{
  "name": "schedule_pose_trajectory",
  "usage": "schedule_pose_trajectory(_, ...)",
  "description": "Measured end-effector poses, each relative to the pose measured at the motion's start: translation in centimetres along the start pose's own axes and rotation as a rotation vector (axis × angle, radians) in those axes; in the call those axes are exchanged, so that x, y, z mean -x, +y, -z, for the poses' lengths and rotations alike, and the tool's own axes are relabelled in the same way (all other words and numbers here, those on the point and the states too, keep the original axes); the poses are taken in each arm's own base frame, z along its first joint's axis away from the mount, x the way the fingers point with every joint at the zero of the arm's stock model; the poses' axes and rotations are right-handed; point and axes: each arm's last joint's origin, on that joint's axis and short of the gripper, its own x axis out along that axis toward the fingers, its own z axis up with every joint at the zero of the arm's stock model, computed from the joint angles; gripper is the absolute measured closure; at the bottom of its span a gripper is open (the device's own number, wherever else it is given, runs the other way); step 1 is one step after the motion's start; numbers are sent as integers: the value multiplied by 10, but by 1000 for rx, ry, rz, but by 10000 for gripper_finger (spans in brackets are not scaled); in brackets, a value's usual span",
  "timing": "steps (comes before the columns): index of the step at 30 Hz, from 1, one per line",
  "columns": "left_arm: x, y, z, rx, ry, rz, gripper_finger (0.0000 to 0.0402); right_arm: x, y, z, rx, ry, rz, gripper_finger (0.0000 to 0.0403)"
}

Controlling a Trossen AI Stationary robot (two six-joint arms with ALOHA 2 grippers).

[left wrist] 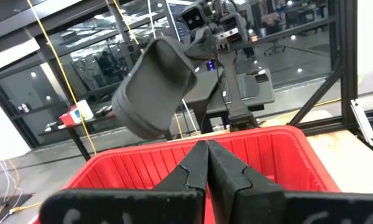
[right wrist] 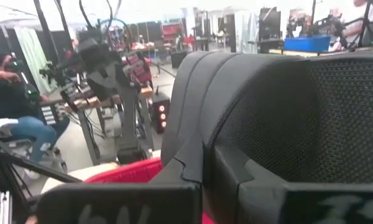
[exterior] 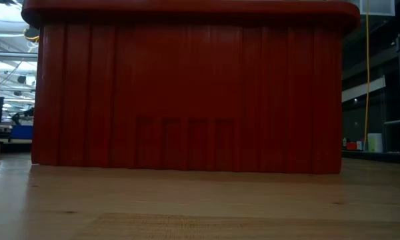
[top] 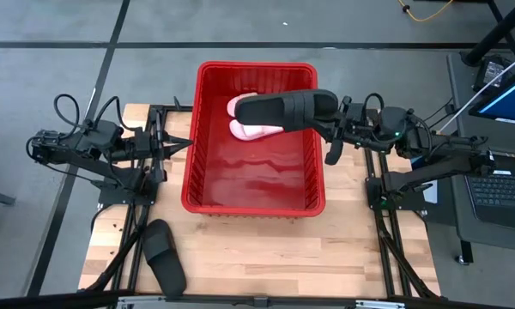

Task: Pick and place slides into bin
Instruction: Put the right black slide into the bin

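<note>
Right fingers [top: 330,112] gripping black slide [top: 285,109] over bin [top: 197,163], pink slides [top: 245,129] half hidden

You see bin [top: 313,137]: red plastic, glossy, ribbed walls, smooth rolled rim. Held black slide [top: 285,108]: matt rubbery foam, ridged strap; your right wrist view shows fine mesh texture on its surface. Pink slides [top: 245,118] in bin: smooth, pale, matt. Second black slide [top: 164,255]: same matt finish. Table [top: 266,249]: light wood, visible grain, satin sheen. Arms: dark matt finish.
</note>
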Motion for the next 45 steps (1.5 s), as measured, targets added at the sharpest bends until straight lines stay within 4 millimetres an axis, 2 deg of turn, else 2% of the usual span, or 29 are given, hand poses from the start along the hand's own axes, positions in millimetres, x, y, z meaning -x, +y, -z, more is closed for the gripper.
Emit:
schedule_pose_trajectory(17, -15, -7, 3, -20, 48, 15, 400, -2, -1, 9, -40, 83, -15, 387)
schedule_pose_trajectory(24, -15, -7, 3, -13, 40, 12, 400, -10, 3, 25, -184, 224, -57, 388)
schedule_pose_trajectory(31, -15, -7, 3, 3, 41, 11, 400, -15, 9, 28, -312, 239, -78, 388)
schedule_pose_trajectory(40, -15, -7, 3, -1, 46, 12, 400, -16, 13, 32, -327, 269, -81, 388)
schedule_pose_trajectory(45, -15, -8, 3, 2, 33, 53, 400, -16, 14, 33, -276, 278, -114, 388)
